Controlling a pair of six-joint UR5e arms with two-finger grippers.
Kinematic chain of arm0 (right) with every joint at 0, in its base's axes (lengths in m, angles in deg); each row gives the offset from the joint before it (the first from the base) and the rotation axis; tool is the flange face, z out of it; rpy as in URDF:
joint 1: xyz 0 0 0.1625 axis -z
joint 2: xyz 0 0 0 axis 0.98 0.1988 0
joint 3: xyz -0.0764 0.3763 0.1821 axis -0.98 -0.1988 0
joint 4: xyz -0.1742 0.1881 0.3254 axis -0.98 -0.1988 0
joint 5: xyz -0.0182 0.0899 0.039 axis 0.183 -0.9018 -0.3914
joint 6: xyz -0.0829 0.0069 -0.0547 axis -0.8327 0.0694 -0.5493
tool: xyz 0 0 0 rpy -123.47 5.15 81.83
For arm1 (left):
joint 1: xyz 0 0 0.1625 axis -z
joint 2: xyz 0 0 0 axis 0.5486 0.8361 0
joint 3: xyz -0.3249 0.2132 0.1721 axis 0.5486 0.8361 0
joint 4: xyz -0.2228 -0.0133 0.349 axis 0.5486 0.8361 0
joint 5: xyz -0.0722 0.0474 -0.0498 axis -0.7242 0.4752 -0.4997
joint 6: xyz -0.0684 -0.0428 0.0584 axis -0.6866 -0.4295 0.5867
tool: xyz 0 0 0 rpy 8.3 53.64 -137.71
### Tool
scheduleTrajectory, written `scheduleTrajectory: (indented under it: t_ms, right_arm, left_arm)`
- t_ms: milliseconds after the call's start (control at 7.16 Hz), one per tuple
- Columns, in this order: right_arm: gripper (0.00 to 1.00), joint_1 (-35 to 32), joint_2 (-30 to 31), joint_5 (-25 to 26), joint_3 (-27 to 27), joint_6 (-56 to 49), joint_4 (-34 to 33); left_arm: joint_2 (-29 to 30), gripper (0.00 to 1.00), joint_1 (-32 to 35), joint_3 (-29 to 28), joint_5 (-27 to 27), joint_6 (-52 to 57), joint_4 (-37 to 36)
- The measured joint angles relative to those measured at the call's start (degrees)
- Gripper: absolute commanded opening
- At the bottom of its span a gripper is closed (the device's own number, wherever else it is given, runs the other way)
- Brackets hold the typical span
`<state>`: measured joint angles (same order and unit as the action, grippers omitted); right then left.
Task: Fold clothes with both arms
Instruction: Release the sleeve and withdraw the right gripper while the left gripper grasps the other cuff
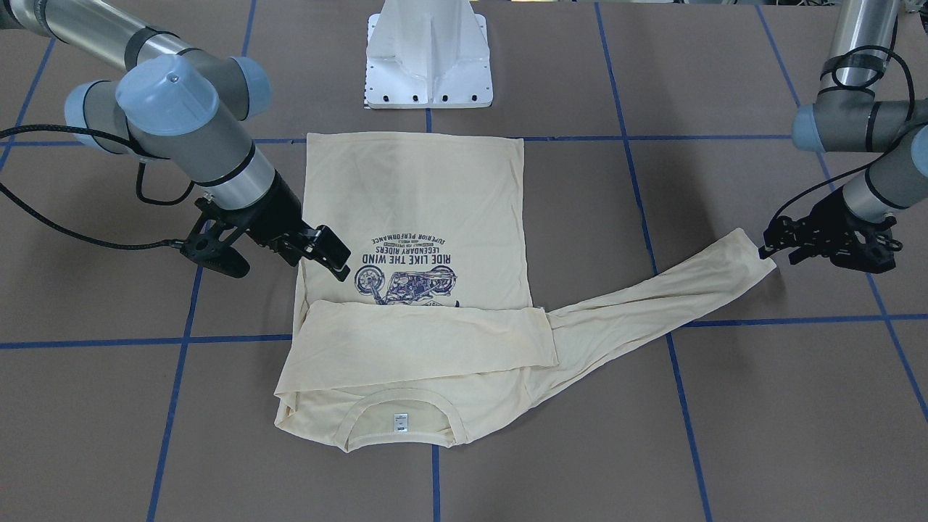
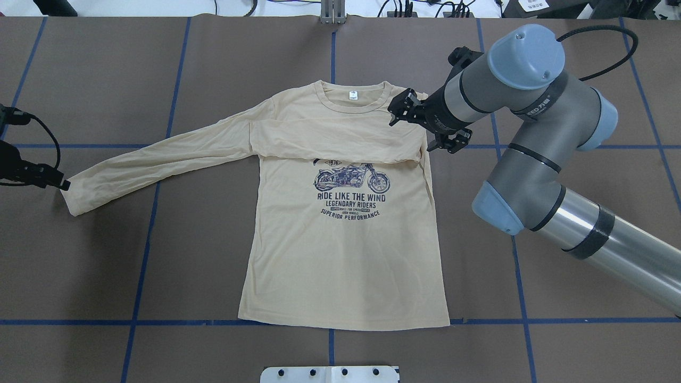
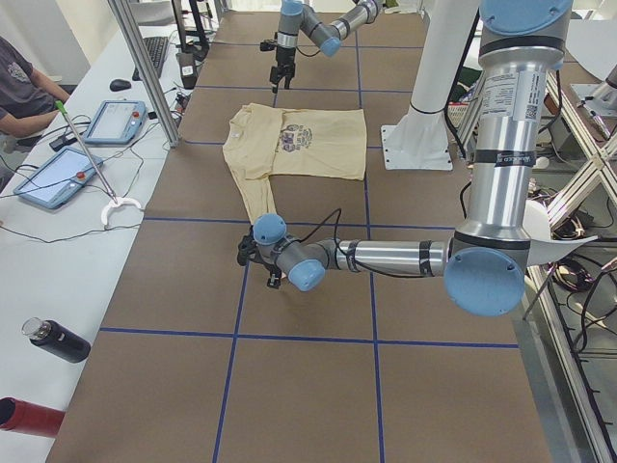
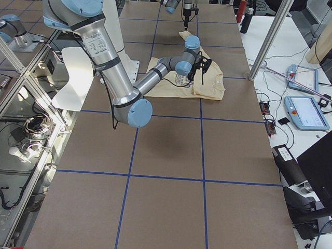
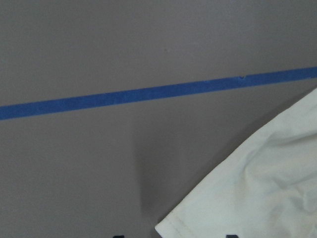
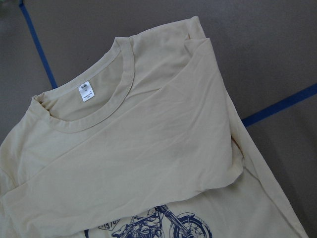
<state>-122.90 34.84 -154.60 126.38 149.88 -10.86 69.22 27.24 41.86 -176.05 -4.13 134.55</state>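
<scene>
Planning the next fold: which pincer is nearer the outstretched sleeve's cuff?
Left. The left pincer sits right beside the cuff, at its end; the right pincer is far across the T-shirt, over its opposite side edge.

The cream T-shirt (image 2: 346,255) lying on the worktop (image 2: 159,255) carries a navy chest print (image 2: 351,198). It shows "1976" in a small banner above a motorcycle (image 2: 351,179), then "RIDE LIKE THE WIND", "LEGENDARY RIDERS", a tiny line too small to read, and an arched "SUPERIOR PERFORMANCE". In the front-facing view these words stand upside down. The white collar label (image 2: 353,95) bears small grey marks that cannot be read. A dark band (image 2: 538,102) on the right arm (image 2: 526,175) has white lettering, only partly visible and not legible.
</scene>
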Motion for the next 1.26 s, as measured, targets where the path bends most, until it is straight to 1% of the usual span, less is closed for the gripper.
scheduleTrajectory:
  t_ms: [279, 419, 559, 698, 838, 978, 1257]
  right_arm:
    - [0.99, -0.27, 1.21, -0.15, 0.86, -0.20, 0.00]
    - [0.99, -0.32, 1.55, -0.10, 1.08, -0.23, 0.00]
    - [0.99, -0.33, 1.83, -0.02, 1.29, -0.27, 0.00]
    - [0.99, -0.31, 1.95, 0.04, 1.39, -0.27, 0.00]
    - [0.99, -0.31, 2.04, 0.07, 1.46, -0.25, 0.00]
    - [0.99, -0.31, 2.24, 0.12, 1.48, -0.27, 0.00]
    - [0.99, -0.50, 2.98, 0.17, 1.96, -0.29, 0.00]
  left_arm:
    - [0.89, 0.55, -0.16, -1.05, 0.00, -0.04, -0.02]
    - [1.49, 0.52, -0.22, -1.79, 0.00, -0.04, -0.02]
    - [1.76, 0.41, -0.30, -2.19, 0.00, -0.04, 0.00]
    - [1.85, 0.26, -0.37, -2.41, 0.00, -0.03, 0.01]
    - [1.87, 0.17, -0.42, -2.53, 0.00, 0.01, 0.02]
    - [1.89, 0.00, -0.63, -2.69, 0.02, 0.03, 0.02]
    - [2.07, 0.00, -1.15, -2.72, -0.11, -0.13, 0.02]
